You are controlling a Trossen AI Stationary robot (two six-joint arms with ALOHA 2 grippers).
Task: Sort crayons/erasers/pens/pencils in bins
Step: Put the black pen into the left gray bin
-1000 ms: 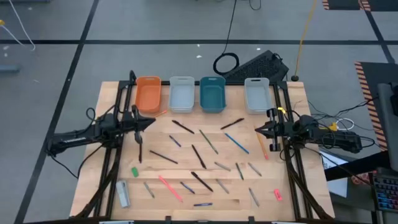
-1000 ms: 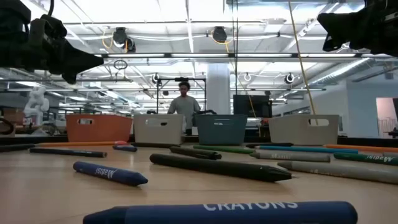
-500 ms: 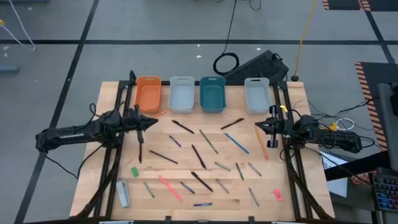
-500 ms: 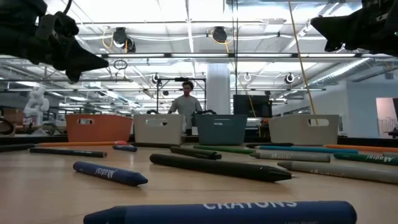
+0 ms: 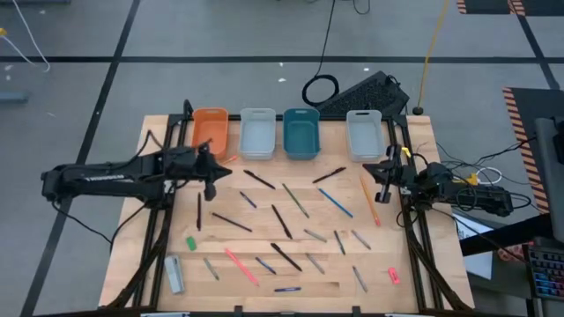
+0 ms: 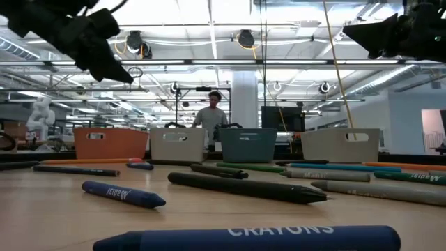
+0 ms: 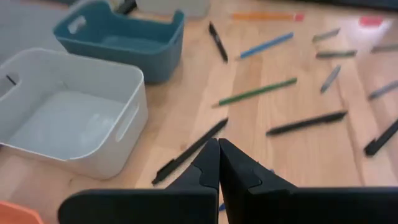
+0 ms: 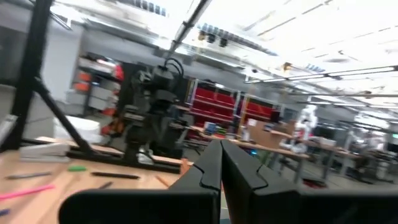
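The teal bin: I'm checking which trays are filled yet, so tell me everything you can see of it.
The teal bin is a small rectangular tray with rounded corners, of what looks like smooth plastic, with a cut-out handle slot in an end wall. It stands upright on the wooden table, third in the row of four at the far edge, between two pale grey-white bins, close to but apart from the nearer one. What shows of its inside looks empty. No gripper touches it.
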